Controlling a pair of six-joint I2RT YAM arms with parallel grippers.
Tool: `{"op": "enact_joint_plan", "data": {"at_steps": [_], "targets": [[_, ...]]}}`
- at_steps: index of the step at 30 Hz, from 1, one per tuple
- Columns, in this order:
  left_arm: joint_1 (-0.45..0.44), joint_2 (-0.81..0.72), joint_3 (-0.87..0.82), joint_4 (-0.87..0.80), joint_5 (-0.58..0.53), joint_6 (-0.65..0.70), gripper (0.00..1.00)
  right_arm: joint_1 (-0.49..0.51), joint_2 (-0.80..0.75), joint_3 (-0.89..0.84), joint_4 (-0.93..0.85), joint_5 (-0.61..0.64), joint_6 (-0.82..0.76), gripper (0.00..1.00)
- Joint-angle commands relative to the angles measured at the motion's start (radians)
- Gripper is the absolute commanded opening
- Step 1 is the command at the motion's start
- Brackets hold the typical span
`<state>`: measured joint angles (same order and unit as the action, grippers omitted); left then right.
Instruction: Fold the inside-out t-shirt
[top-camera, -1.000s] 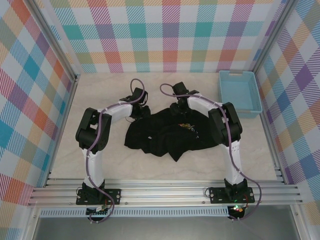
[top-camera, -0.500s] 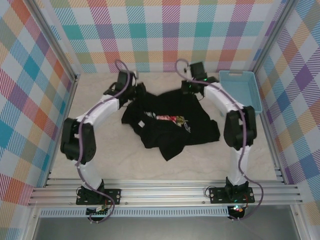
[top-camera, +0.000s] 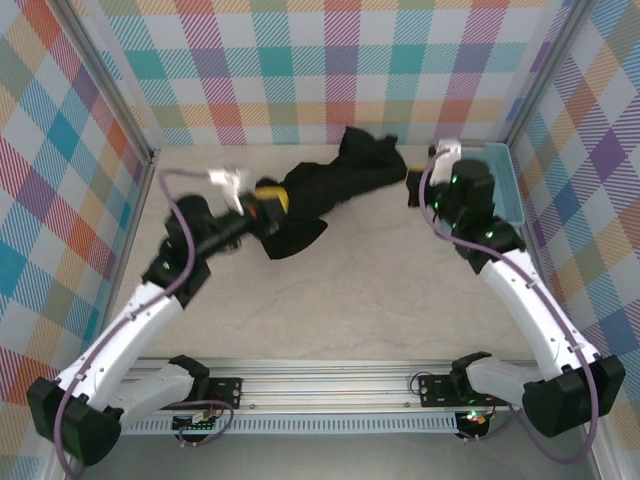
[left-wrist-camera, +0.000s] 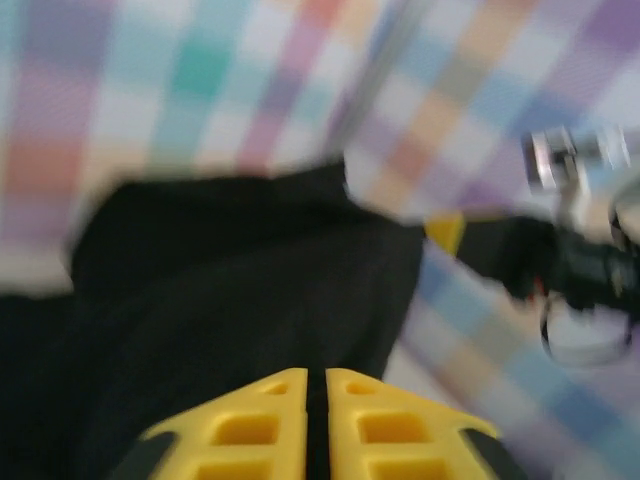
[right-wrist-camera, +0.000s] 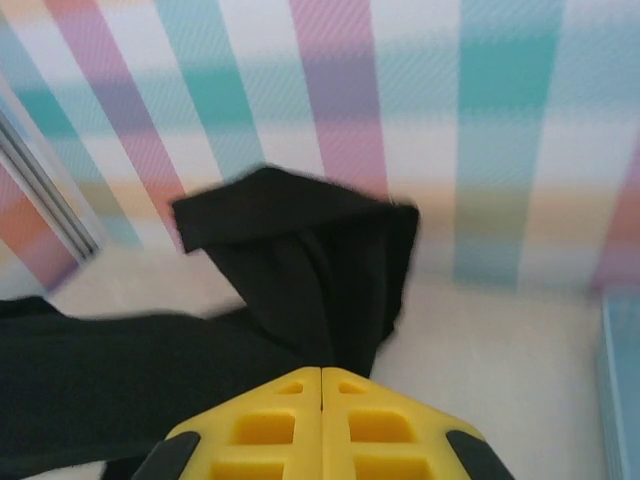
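Top external view had the left tool (top-camera: 268, 200) and right tool (top-camera: 412, 186) each clamped on the inside-out t-shirt (top-camera: 325, 190), yellow blocky plastic fingers (right-wrist-camera: 260, 430) pressed together over soft black cloth. It stretched in a limp, creased band leftward from the light-blue plastic basket (top-camera: 508, 195), over the pale, stone-patterned table (top-camera: 350, 300).

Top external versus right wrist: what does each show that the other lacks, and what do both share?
Top external: the left tool shut on one end of the t-shirt, with the cloth stretched across to the right tool. Right wrist: a close look at that tool's yellow fingers, pressed together on a fold of cloth. Shared: the black t-shirt, the plaid wall and the pale table.
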<state>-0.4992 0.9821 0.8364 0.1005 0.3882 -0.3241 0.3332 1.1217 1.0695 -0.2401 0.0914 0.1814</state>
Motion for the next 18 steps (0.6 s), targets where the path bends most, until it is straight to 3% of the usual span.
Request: {"op": "enact_joint_plan", "data": {"at_steps": [1,4,7,9,13,18], "targets": [[-0.101,-0.019,-0.213,-0.113,0.045,0.003,0.43,0.000,-0.066,-0.189,-0.177,0.098,0.109,0.27],[-0.129,-0.022,-0.213,-0.238,-0.021,0.005,0.58,0.023,-0.084,-0.264,-0.128,-0.005,0.124,0.40],[-0.127,-0.013,-0.122,-0.330,-0.314,-0.029,0.73,0.136,0.041,-0.221,-0.033,-0.119,0.101,0.50],[-0.100,0.058,-0.059,-0.386,-0.456,-0.086,0.75,0.230,0.166,-0.143,-0.015,-0.139,0.076,0.54],[-0.008,0.279,0.066,-0.503,-0.488,-0.139,0.75,0.327,0.371,-0.027,0.023,-0.159,0.090,0.64],[0.071,0.363,0.050,-0.488,-0.543,-0.140,0.76,0.341,0.525,0.032,0.091,-0.257,0.134,0.72]]}}
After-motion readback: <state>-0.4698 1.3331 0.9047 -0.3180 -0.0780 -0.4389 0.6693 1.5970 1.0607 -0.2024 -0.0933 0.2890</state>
